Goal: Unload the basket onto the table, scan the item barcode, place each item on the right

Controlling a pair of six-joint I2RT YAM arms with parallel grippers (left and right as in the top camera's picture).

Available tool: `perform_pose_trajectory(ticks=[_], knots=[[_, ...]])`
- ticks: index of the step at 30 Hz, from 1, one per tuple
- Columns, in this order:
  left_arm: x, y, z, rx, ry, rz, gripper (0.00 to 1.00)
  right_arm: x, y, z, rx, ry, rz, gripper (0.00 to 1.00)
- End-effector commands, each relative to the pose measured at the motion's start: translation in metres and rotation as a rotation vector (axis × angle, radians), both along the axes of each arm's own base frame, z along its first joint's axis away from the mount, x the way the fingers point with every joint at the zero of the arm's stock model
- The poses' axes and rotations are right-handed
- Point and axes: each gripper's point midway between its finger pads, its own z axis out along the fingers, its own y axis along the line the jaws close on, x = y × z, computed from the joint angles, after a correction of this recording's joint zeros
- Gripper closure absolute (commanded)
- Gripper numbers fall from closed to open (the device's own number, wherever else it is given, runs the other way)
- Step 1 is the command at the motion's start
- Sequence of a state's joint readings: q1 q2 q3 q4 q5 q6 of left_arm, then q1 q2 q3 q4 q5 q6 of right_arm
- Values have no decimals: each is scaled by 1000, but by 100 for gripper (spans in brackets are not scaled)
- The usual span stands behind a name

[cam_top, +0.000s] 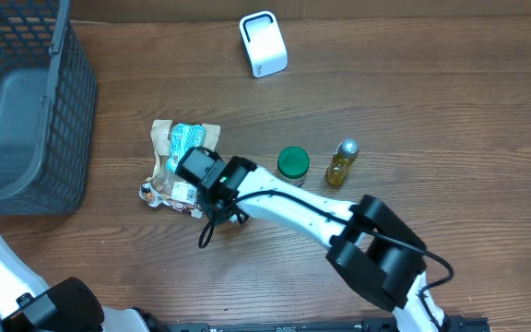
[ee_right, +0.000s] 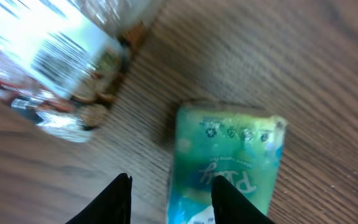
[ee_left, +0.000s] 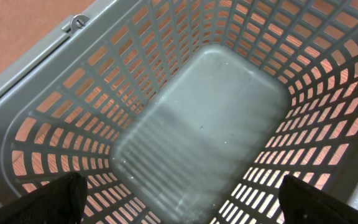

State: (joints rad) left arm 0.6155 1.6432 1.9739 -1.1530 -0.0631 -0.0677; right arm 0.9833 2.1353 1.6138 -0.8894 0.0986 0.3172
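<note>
While my left gripper point(ee_left: 188, 199) hangs spread wide over the grey basket point(ee_left: 42, 93), my right gripper point(ee_right: 171, 186) stands parted, grasping nothing, over the green packet point(ee_right: 229, 143), which lies on the table point(ee_right: 278, 50) beside 1 clear snack bag point(ee_right: 61, 56).

Teal pack point(ee_right: 229, 155) and snack bag point(ee_right: 61, 56) lying on the surface point(cam_top: 413, 92), white scanner point(cam_top: 263, 43) well apart.
The teal pack lies flat with its printed face up and a pale crimped edge at one end. Near it, with a strip of bare wood between them, the clear snack bag lies crumpled, brown pieces showing through, and its white label with the barcode point(ee_right: 58, 55) faces up. The scanner, a small rounded white box, sits alone towards the far side.
</note>
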Motion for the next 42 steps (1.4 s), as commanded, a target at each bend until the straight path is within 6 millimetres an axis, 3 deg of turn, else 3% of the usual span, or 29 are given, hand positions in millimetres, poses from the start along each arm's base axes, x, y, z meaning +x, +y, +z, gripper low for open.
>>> perform_pose_trajectory(ticks=[1, 10, 13, 16, 18, 24, 27, 38, 42], knots=[[3, 0, 4, 11, -4, -21, 1, 5, -5, -5, -80, -80, 7, 61], [3, 0, 3, 11, -3, -21, 0, 0, -9, -24, -141, -80, 22, 62], [3, 0, 4, 11, -4, -21, 1, -2, -13, -32, -161, -67, 23, 73], [3, 0, 4, 11, -4, -21, 0, -2, -12, -31, -158, -69, 23, 96], [3, 0, 4, 11, -4, -21, 0, 1, -8, -21, -140, -78, 16, 96], [3, 0, 4, 11, -3, -21, 1, 20, 2, 48, 4, -77, -49, 96], [3, 0, 4, 11, -4, -21, 0, 25, 2, 70, 107, -11, -72, 96], [3, 0, 4, 11, -4, -21, 1, 30, 5, 94, 583, 464, -102, 96], [3, 0, 4, 11, -4, -21, 0, 33, 2, 86, 663, 516, -100, 96]])
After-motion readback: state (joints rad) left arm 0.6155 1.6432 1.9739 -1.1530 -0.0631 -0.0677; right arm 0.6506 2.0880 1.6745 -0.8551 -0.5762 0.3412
